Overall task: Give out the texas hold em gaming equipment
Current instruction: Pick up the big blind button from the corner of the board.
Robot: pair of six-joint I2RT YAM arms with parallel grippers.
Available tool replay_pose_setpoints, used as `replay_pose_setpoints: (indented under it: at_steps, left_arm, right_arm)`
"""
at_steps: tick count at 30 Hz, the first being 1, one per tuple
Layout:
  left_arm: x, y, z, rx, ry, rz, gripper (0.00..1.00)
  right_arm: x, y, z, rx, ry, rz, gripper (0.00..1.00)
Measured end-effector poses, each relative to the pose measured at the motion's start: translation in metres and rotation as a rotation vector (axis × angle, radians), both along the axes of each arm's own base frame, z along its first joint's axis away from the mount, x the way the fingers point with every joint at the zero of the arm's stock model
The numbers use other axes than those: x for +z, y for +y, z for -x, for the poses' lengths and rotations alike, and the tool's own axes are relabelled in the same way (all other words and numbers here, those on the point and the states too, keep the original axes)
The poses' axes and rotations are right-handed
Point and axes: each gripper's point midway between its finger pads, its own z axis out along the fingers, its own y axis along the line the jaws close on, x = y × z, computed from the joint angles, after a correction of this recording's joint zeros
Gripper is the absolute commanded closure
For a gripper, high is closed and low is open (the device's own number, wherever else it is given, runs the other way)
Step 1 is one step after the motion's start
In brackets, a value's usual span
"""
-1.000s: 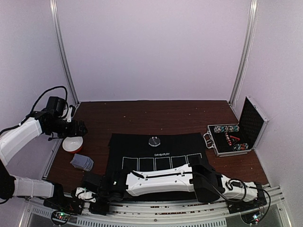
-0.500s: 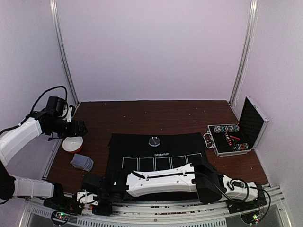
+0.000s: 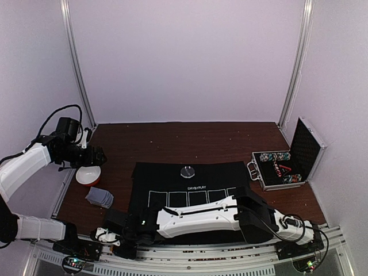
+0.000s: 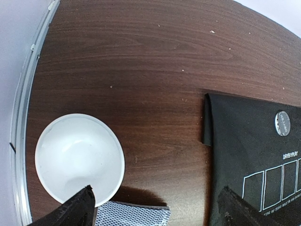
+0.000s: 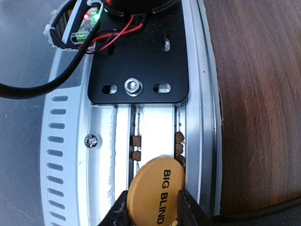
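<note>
Right tool clamps orange blind disc by its rim, lettering running wristward.

Card table: a black mat printed with five white outlines lies at centre frame on a dark wooden table. A bowl, white inside, sits at left just off the mat; a silver case stands open at right. In the right wrist view, a black plate is bolted to an aluminium rail at the table's edge.
</note>
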Motion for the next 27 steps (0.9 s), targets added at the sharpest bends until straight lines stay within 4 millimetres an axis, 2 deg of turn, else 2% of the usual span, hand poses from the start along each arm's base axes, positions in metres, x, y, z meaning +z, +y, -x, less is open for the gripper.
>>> replay_pose_setpoints:
  at_steps: [7,10,17,22,27]
  left_arm:
    - [0.000,0.000,0.001,-0.001,-0.002,0.002,0.06]
    - [0.000,0.000,0.001,-0.001,-0.002,0.002,0.06]
    - [0.000,0.000,0.001,-0.001,-0.002,0.002,0.06]
    - [0.000,0.000,0.001,-0.001,-0.002,0.001,0.06]
    - [0.000,0.000,0.001,-0.001,-0.002,0.001,0.06]
  right_arm:
    - [-0.001,-0.001,-0.006,-0.047,-0.012,0.007,0.88]
    - [0.000,0.000,-0.008,-0.056,-0.017,0.005,1.00]
    - [0.009,-0.002,-0.012,-0.093,-0.016,0.004,1.00]
    - [0.047,0.000,-0.014,-0.109,-0.033,-0.051,1.00]
    - [0.104,-0.014,-0.030,-0.155,-0.135,-0.105,1.00]
